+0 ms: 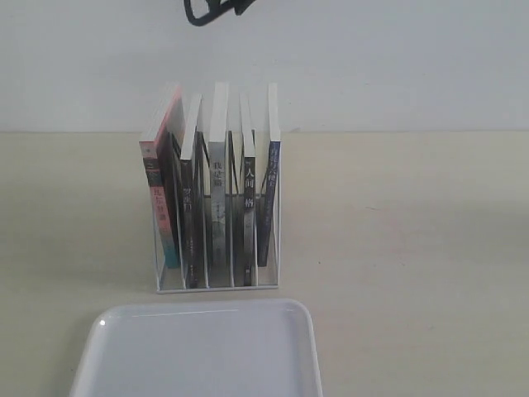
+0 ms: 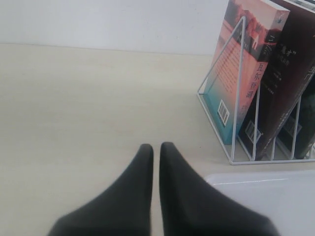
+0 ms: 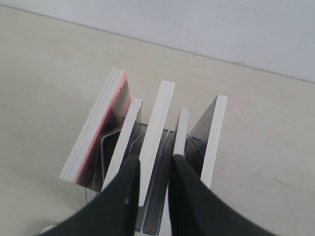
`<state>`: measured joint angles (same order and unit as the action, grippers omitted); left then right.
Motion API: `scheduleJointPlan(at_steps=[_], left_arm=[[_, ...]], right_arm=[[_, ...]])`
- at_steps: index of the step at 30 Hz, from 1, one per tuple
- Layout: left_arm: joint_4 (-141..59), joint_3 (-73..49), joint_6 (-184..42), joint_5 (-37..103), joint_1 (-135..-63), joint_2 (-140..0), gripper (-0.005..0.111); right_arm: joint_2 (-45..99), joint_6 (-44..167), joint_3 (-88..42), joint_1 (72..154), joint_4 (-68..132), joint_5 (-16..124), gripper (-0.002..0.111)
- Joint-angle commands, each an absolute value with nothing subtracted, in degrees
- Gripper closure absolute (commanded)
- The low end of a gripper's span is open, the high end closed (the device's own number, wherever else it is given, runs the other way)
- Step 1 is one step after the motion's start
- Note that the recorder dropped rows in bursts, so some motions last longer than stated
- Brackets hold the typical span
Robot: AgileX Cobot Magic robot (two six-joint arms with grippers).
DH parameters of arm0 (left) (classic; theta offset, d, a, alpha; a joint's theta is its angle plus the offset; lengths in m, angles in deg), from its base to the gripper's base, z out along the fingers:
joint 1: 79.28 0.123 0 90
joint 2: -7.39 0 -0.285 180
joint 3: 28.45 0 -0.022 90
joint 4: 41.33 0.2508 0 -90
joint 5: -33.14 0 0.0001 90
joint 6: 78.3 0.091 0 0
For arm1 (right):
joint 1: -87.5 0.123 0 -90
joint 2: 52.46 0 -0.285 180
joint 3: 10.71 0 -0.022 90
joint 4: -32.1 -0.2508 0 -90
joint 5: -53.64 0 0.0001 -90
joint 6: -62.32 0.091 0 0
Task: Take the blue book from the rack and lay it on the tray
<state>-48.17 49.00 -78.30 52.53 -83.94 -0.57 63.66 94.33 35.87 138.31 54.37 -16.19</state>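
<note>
Five books stand upright in the white wire rack point(image 1: 216, 286), one to a slot. The blue book point(image 1: 274, 186) is in the rightmost slot. Its dark blue spine faces the exterior camera, with pale characters too small for me to read. The black-spined book point(image 1: 249, 207) just beside it shows 人间 in white. At the far end, the pink-and-teal book point(image 2: 241, 73) carries a barcode. The white tray point(image 1: 198, 351) lies near the rack, on the camera side. My right gripper point(image 3: 155, 160) hovers above the books, jaws parted and holding nothing. My left gripper point(image 2: 155, 150) is closed and empty over the table point(image 2: 74, 98).
</note>
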Motion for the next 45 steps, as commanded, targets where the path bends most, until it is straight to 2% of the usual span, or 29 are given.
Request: scheduleJointPlan(at_steps=[1, 6, 8, 17, 37, 41, 44, 45], left_arm=[[-47.9, 48.8, -78.7, 52.3, -83.9, -0.4, 0.103], [-47.9, 48.8, -78.7, 52.3, -83.9, -0.4, 0.103], [-47.9, 48.8, -78.7, 52.3, -83.9, -0.4, 0.103], [-47.9, 48.8, -78.7, 52.3, -83.9, -0.4, 0.103], [-47.9, 48.8, -78.7, 52.3, -83.9, -0.4, 0.103], [-47.9, 48.8, -78.7, 52.3, -83.9, -0.4, 0.103], [-47.9, 48.8, -78.7, 52.3, -83.9, -0.4, 0.103], [-47.9, 48.8, -78.7, 52.3, -83.9, -0.4, 0.103]], right_arm=[[65.4, 93.2, 36.0, 136.5, 53.2, -16.3, 0.090], [68.1, 92.5, 34.9, 134.8, 53.2, -16.3, 0.067], [68.5, 93.3, 33.6, 133.8, 53.5, -16.3, 0.062], [68.6, 93.9, 28.0, 129.8, 52.6, -16.3, 0.064], [73.8, 93.9, 25.3, 129.7, 50.6, -11.7, 0.064], [74.8, 94.3, 25.3, 129.7, 50.7, -10.7, 0.076], [74.8, 94.5, 25.3, 129.7, 50.8, -10.8, 0.095], [74.8, 94.5, 25.3, 129.7, 50.8, -10.8, 0.098]])
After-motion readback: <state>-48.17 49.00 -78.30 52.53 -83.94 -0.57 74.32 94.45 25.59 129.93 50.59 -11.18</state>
